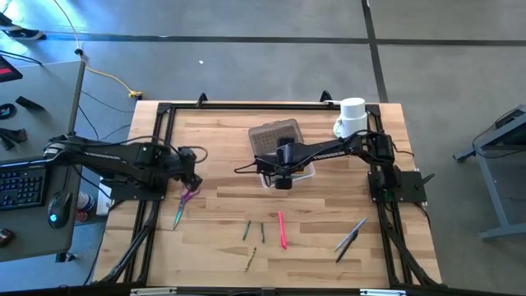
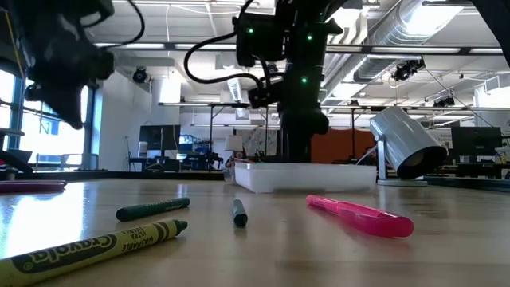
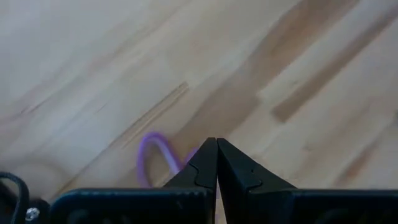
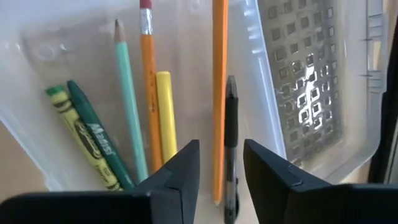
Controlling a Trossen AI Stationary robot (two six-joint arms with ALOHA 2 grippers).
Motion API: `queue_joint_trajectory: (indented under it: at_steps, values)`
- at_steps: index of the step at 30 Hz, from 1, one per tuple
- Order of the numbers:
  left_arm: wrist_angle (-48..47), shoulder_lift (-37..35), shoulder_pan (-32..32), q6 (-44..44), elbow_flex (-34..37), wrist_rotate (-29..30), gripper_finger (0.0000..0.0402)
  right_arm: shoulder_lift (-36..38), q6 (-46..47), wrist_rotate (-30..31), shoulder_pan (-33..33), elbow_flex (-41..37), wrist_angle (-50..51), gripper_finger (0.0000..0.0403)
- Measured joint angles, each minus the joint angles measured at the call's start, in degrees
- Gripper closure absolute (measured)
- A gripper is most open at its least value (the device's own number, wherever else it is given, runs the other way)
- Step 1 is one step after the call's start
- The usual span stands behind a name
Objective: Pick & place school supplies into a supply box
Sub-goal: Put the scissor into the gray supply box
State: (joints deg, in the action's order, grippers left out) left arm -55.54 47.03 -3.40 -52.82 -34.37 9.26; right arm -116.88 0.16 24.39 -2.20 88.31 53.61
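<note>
Two arms work over the wooden surface [image 1: 214, 210], and the supply box [image 1: 278, 158] serves as the landmark: it sits open toward the far middle, its dotted grey lid [image 4: 298, 81] folded back on the side away from the loose items.

The right tool [image 4: 221, 163] hangs directly over the box, its fingers [image 4: 177, 171] apart with nothing between them. Below it, inside the box, lie a yellow-green crayon [image 4: 68, 121], a dark green crayon [image 4: 93, 134], a teal pencil [image 4: 127, 106], an orange pencil with a pink eraser [image 4: 148, 81], a short yellow stick [image 4: 165, 115], a long orange pencil [image 4: 219, 81] and a black pen [image 4: 231, 137].

The left tool [image 3: 216, 163] is well to the left of the box, low over the purple-handled scissors [image 1: 184, 201]; its fingers are pressed together, and a purple handle loop [image 3: 152, 152] shows just beside the tips. They do not pinch the handle.

Nearer than the box, loose on the surface, are a pink pen [image 1: 282, 228], two dark green crayons [image 1: 247, 230] [image 1: 262, 233], a yellow-green crayon [image 1: 250, 259] and a grey and a black pen [image 1: 351, 238]. A white lamp-like device stands to the right of the box, beyond it.
</note>
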Motion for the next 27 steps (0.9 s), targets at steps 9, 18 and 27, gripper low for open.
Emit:
queue_joint_trajectory:
  at_steps: [9, 18, 27]
  values:
    - [1.4, 0.0, 0.0, 3.0, 9.1, -4.5, 0.0356, 0.0, 1.1, -3.2, 0.0, 0.0, -3.2, 0.0295]
    - [2.1, 0.0, 0.0, 5.6, 9.7, -0.4, 0.0355, 0.0, 0.9, -3.8, 0.0, 0.0, -4.4, 0.0295]
    - [2.7, 0.0, 0.0, 6.1, 9.7, 1.8, 0.0302, 0.0, 0.9, -3.8, 0.0, 0.0, -5.1, 0.0295]
